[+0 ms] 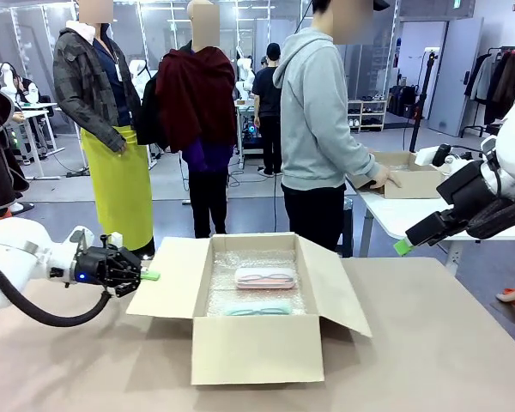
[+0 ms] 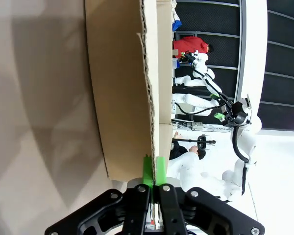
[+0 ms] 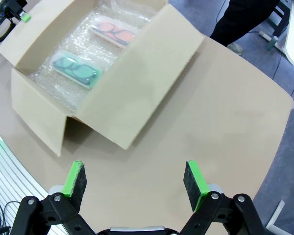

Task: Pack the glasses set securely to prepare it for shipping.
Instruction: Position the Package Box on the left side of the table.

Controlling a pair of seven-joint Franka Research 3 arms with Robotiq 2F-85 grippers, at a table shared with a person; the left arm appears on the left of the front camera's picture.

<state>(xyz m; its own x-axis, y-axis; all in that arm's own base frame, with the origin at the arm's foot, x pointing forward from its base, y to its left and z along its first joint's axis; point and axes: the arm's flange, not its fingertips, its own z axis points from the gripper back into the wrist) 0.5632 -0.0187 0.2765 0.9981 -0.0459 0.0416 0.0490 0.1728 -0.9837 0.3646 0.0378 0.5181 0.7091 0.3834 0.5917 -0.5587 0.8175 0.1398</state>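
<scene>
The glasses set lies on bubble wrap inside an open brown cardboard box (image 1: 257, 348): a pale pink case (image 1: 264, 277) behind, a mint green case (image 1: 257, 306) in front. From above the pink case (image 3: 116, 33) and the green case (image 3: 77, 69) lie side by side. My left gripper (image 1: 150, 275) is shut on the outer edge of the box's left flap (image 1: 167, 279); its green pads (image 2: 147, 169) pinch that flap (image 2: 122, 98). My right gripper (image 1: 402, 246) hangs open, high to the box's right, with nothing between its pads (image 3: 193, 178).
A person (image 1: 322, 120) stands past the table's far edge, turned to a side table with a hand on another cardboard box (image 1: 408, 176). The box's right flap (image 1: 335, 287) slopes outward. Bare tabletop (image 3: 220, 122) lies right of the box.
</scene>
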